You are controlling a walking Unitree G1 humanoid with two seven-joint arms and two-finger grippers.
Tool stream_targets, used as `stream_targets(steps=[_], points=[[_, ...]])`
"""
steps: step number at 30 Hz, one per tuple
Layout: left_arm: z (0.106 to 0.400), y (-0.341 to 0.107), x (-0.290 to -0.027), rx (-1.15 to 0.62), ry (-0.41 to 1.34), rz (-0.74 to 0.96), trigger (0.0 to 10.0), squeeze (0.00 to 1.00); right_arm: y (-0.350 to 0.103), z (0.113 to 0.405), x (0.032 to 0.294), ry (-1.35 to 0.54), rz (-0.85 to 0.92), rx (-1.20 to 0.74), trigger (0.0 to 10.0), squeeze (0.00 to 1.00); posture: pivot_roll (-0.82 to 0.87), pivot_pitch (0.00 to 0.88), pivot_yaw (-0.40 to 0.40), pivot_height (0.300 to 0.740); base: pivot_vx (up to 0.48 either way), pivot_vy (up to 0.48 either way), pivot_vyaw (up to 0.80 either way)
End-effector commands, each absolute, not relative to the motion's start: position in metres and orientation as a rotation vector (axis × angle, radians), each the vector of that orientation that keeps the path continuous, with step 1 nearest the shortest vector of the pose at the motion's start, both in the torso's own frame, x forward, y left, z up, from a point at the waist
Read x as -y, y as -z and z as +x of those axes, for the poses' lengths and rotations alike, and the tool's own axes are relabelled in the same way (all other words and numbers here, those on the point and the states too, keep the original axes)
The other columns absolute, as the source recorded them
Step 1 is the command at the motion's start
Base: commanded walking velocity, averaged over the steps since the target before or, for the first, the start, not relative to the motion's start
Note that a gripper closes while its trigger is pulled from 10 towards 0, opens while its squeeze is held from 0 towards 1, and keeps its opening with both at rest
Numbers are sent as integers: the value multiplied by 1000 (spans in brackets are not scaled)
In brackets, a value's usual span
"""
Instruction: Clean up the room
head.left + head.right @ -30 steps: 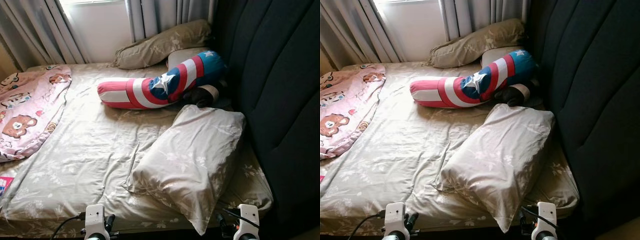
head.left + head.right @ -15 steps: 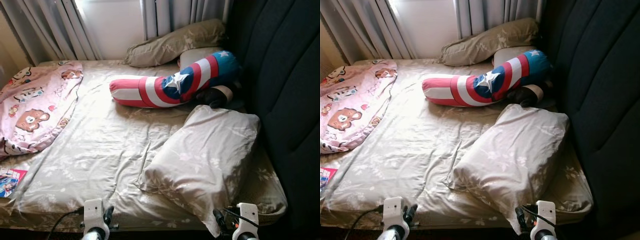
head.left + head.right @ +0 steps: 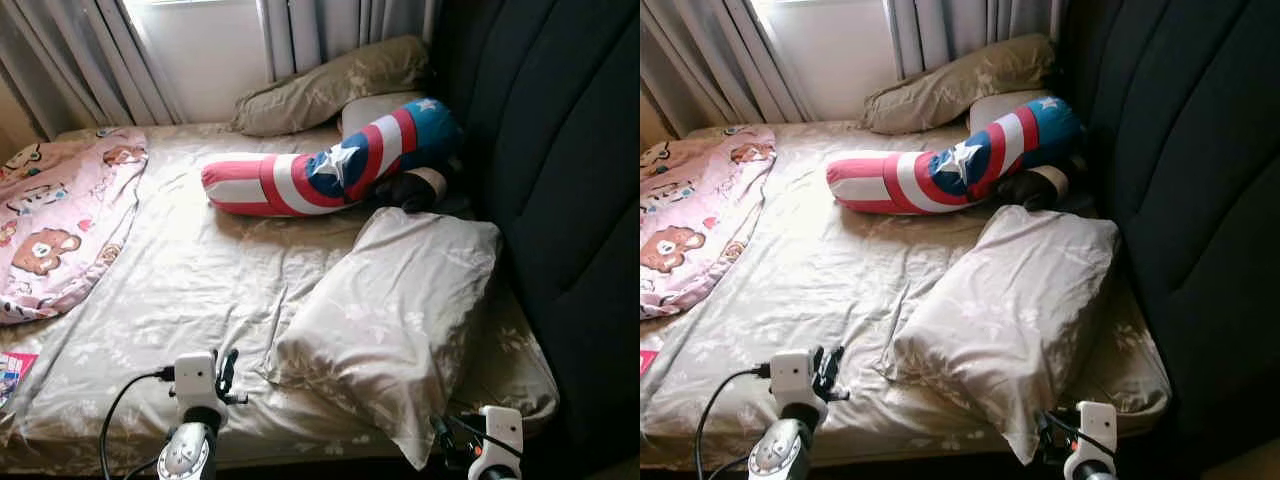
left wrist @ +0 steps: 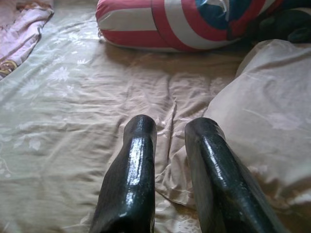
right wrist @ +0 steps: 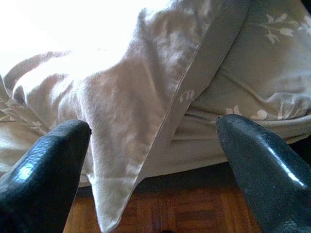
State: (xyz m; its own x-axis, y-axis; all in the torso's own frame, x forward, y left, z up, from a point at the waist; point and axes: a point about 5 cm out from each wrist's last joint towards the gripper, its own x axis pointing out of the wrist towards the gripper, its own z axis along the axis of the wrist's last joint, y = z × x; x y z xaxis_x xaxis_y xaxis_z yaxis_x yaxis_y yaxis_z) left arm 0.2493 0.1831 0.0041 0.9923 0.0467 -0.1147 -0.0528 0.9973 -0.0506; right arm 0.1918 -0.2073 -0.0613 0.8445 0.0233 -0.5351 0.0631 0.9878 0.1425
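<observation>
a beige floral bed (image 3: 180, 290) runs along a dark headboard (image 3: 560, 150). the pillow (image 3: 400, 310) overhangs the near edge. left gripper (image 4: 170, 127) hovers nearly closed, empty; right gripper (image 5: 153, 131) gapes wide, empty.

pillow (image 3: 400, 320) on bed (image 3: 170, 290), bolster (image 3: 320, 170) behind

Home bedroom, bed (image 3: 180, 300) with floral sheet, pillows (image 3: 400, 310), padded headboard (image 3: 560, 170), curtained window (image 3: 200, 50)

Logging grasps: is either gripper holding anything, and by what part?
Nothing is held. Left gripper hovers over the sheet; right gripper is open at the pillow corner.
</observation>
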Motion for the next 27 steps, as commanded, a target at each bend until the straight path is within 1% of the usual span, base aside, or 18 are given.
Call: stream_targets(steps=[1, 6, 15, 16, 17, 18, 20, 21, 22, 23, 24, 25, 27], points=[[243, -7, -180, -87, -21, -25, 10000, 0, 58, 193, 206, 0, 132, -520, 10000, 0, -97, 0, 52, 740, 0, 0, 0], [242, -12, -179, -66, 7, -6, 10000, 0, 55, 194, 207, 14, 148, -482, 10000, 0, -96, 0, 56, 740, 0, 0, 0], [243, -16, -180, -61, 32, 10, 10000, 0, 51, 197, 206, 8, 123, -441, 10000, 0, -108, 0, 67, 740, 0, 0, 0], [243, -17, -180, -57, 33, 11, 10000, 0, 29, 223, 198, -13, 94, -283, 10000, 0, -105, 0, 64, 740, 0, 0, 0], [243, -17, -180, -57, 33, 11, 10000, 0, 29, 223, 198, -13, 94, -283, 10000, 0, -105, 0, 64, 740, 0, 0, 0], [244, -18, -180, -53, 32, 11, 10000, 0, 3, 249, 190, -18, 55, -139, 10000, 0, -101, 0, 65, 740, 0, 0, 0], [244, -18, -180, -53, 32, 11, 10000, 0, 3, 249, 190, -18, 55, -139, 10000, 0, -101, 0, 65, 740, 0, 0, 0], [243, -19, -179, -52, 31, 9, 10000, 0, -20, 265, 184, -14, 47, -20, 10000, 0, -102, 0, 66, 740, 0, 0, 0], [243, -20, -178, -53, 33, 8, 10000, 0, -33, 275, 182, 3, 41, 46, 10000, 0, -100, 0, 68, 740, 0, 0, 0], [243, -20, -178, -53, 33, 8, 10000, 0, -33, 275, 182, 3, 41, 46, 10000, 0, -100, 0, 68, 740, 0, 0, 0], [244, -21, -177, -55, 39, 8, 10000, 0, -37, 279, 182, 12, 39, 46, 10000, 0, -93, 0, 75, 740, 0, 0, 0], [246, -22, -176, -58, 47, 9, 10000, 0, -36, 286, 180, 18, 27, 5, 10000, 0, -94, 0, 75, 740, 0, 0, 0], [247, -22, -177, -57, 50, 11, 10000, 0, -38, 290, 180, 23, 41, 1, 10000, 0, -94, 0, 73, 740, 0, 0, 0]])
